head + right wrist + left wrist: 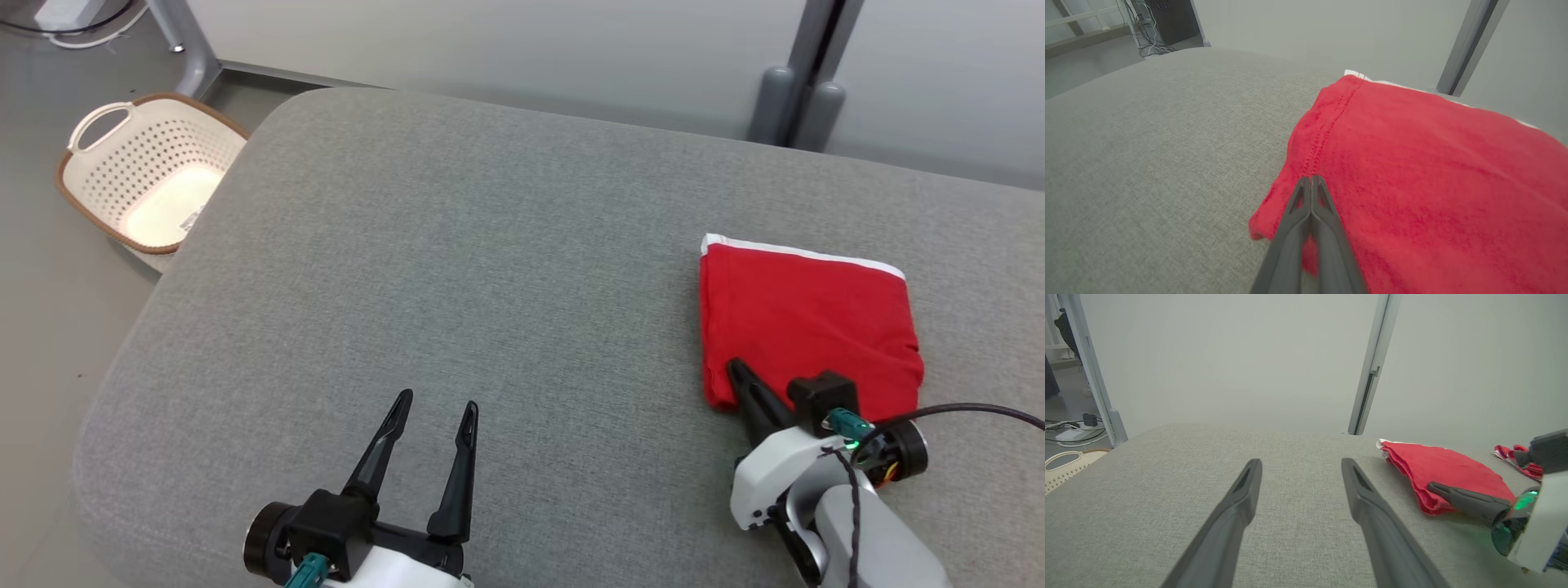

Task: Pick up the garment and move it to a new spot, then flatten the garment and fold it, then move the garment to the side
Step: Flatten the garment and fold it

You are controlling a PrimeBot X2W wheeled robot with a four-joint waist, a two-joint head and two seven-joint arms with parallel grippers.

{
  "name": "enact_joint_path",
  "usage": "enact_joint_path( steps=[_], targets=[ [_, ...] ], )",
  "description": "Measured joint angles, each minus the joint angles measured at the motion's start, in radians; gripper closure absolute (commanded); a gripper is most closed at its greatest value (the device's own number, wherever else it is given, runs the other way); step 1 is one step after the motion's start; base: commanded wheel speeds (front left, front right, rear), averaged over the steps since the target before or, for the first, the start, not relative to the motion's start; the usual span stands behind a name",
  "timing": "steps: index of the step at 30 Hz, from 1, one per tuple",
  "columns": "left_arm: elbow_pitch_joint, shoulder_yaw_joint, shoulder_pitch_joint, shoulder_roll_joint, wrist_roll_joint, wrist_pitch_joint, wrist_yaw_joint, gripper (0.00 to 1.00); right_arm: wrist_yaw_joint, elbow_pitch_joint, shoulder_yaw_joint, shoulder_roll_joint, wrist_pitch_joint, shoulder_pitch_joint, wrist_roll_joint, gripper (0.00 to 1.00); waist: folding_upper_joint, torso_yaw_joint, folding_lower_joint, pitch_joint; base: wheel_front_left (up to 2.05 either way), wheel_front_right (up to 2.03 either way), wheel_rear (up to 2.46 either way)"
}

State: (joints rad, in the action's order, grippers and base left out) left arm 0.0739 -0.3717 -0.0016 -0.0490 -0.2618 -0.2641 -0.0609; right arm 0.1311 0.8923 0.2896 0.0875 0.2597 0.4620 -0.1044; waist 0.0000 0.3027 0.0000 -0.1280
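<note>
The garment [808, 318] is a red cloth with a white hem, folded into a rough square on the right of the grey padded table [457, 269]. My right gripper [735, 366] is at its near left corner, fingers shut together on the red fabric there. In the right wrist view the garment [1433, 163] spreads to the right and the right gripper [1311, 178] tips meet beside a stitched seam, with red showing between the fingers lower down. My left gripper [437, 402] is open over bare table at the near middle, well left of the garment [1445, 469].
A cream perforated basket [147, 175] with a brown rim sits on the floor off the table's far left corner. A grey post [804, 73] stands against the pale wall behind. A small red and white cloth [1515, 451] shows beyond the right gripper [1433, 486].
</note>
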Motion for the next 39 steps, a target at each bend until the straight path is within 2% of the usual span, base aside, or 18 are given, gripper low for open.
enact_joint_path(
  steps=[6, 10, 13, 16, 19, 22, 25, 29, 32, 37, 38, 39],
  targets=[
    [-0.004, -0.004, -0.003, -0.001, -0.007, 0.0, -0.002, 0.0, 0.0, 0.065, 0.087, -0.031, 0.001, 0.013, -0.06, 1.0, 0.0, 0.024, 0.0, -0.007, 0.0, 0.0, 0.0],
    [-0.007, -0.005, -0.003, 0.0, -0.01, 0.0, -0.002, 0.0, 0.0, 0.063, 0.187, -0.035, 0.001, 0.01, -0.164, 1.0, 0.0, 0.012, 0.0, -0.005, 0.0, 0.0, 0.0],
    [-0.008, -0.002, -0.003, 0.0, -0.006, 0.0, -0.002, 0.0, 0.0, 0.002, 0.296, -0.035, 0.001, 0.01, -0.267, 1.0, 0.0, -0.006, 0.0, -0.004, 0.0, 0.0, 0.0],
    [-0.013, 0.005, -0.003, 0.0, -0.002, 0.0, -0.002, 0.0, 0.001, -0.1, 0.316, -0.022, 0.001, 0.03, -0.319, 1.0, 0.0, -0.027, 0.0, -0.002, 0.0, 0.0, 0.0],
    [-0.023, 0.011, -0.003, 0.0, 0.001, 0.0, -0.002, 0.0, 0.001, -0.16, 0.216, 0.049, 0.002, 0.051, -0.291, 1.0, 0.0, -0.047, 0.0, -0.002, 0.0, 0.0, 0.0],
    [-0.03, 0.008, -0.008, 0.001, 0.004, 0.0, -0.002, 0.0, 0.0, -0.156, 0.063, 0.079, 0.002, 0.051, -0.215, 1.0, 0.0, -0.055, 0.0001, -0.01, 0.0, 0.0, 0.0],
    [-0.032, 0.002, -0.013, 0.0, 0.005, 0.0, -0.001, 0.0, 0.0, -0.103, -0.062, 0.075, 0.001, 0.052, -0.139, 1.0, 0.0, -0.054, 0.0001, -0.022, 0.0, 0.0, 0.0],
    [-0.025, -0.002, -0.024, 0.0, 0.005, 0.0, 0.003, 0.0, 0.0, 0.003, -0.179, 0.066, 0.001, 0.071, -0.068, 1.0, 0.0, -0.047, 0.0, -0.042, 0.0, 0.0, 0.0],
    [-0.024, -0.002, -0.028, 0.0, 0.005, 0.0, 0.006, 0.0, 0.0, 0.065, -0.244, 0.057, 0.001, 0.095, -0.026, 1.0, 0.0, -0.041, 0.0, -0.057, 0.0, 0.0, 0.0],
    [-0.018, 0.004, -0.039, 0.0, 0.007, 0.0, 0.006, 0.0, 0.0, 0.111, -0.291, 0.024, 0.002, 0.114, 0.028, 1.0, 0.0, -0.044, 0.0, -0.071, 0.0, 0.0, 0.0],
    [-0.017, 0.007, -0.04, 0.0, 0.007, 0.0, 0.005, 0.0, 0.0, 0.103, -0.303, 0.017, 0.002, 0.115, 0.037, 0.76, 0.0, -0.048, 0.0001, -0.071, 0.0, 0.0, 0.0],
    [-0.016, 0.011, -0.04, 0.0, 0.007, 0.0, 0.005, 0.0, 0.0, 0.091, -0.313, 0.013, 0.001, 0.115, 0.045, 0.29, 0.0, -0.053, 0.0, -0.07, 0.0, 0.0, 0.0]
  ],
)
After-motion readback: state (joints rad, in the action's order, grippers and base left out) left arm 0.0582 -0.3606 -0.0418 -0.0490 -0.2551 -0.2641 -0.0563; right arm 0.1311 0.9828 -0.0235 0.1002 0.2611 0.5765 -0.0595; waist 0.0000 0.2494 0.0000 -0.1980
